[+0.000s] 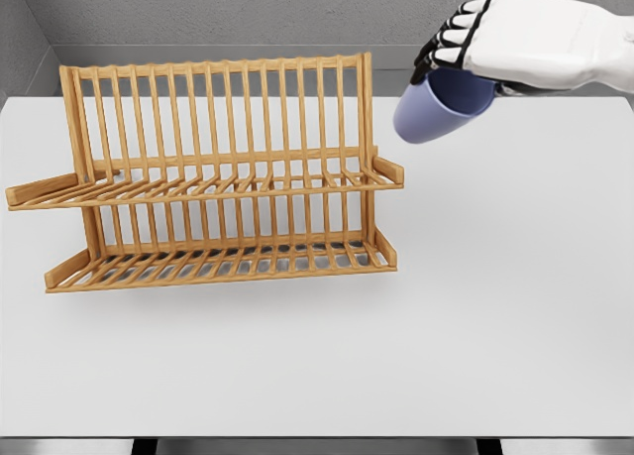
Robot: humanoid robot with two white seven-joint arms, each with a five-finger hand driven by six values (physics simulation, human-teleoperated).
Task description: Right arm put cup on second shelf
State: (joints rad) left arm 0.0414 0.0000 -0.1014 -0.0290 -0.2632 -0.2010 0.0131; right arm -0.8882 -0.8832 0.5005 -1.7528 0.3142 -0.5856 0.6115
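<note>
Right hand [466, 39] grasps a blue cup [436, 108] above the white table [495, 326], grey wall [248, 9] behind.

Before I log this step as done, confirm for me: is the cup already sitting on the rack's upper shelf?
No. The right hand holds the blue cup tilted in the air, right of the wooden rack.

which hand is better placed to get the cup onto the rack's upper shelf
Right. The right hand already grips the blue cup, held tilted in the air just right of the wooden rack, above its upper shelf level. The left arm is not in view.
</note>
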